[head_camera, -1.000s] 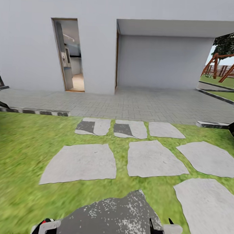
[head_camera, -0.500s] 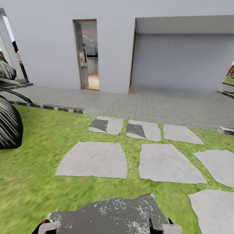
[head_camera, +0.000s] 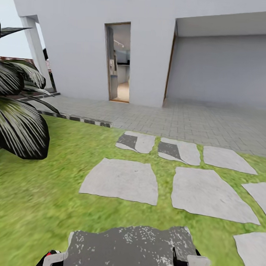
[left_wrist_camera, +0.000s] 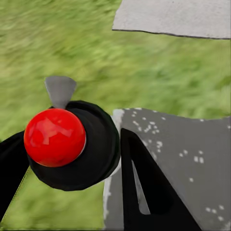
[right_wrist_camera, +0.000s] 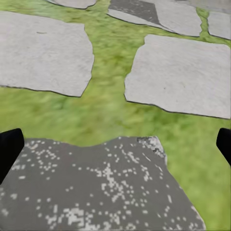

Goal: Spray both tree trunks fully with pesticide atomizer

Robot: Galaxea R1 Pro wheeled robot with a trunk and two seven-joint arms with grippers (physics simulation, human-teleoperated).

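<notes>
1. My left gripper [left_wrist_camera: 72, 144] is clamped on the pesticide atomizer [left_wrist_camera: 55, 137], red dot facing the wrist camera.
2. My right gripper's [right_wrist_camera: 115, 144] fingertips sit wide apart, empty.
3. I see no tree trunks ahead, just the shrub [head_camera: 17, 132] and stepping stones [head_camera: 121, 181]; steering blind, I risk brushing the shrub.

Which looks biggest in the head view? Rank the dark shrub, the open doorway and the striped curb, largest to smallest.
1. Shrub: largest as seen, though it is nearest the camera, which inflates it.
2. Doorway: clearly farther off, so likely bigger than it looks.
3. Curb: a thin low strip, smallest.
</notes>
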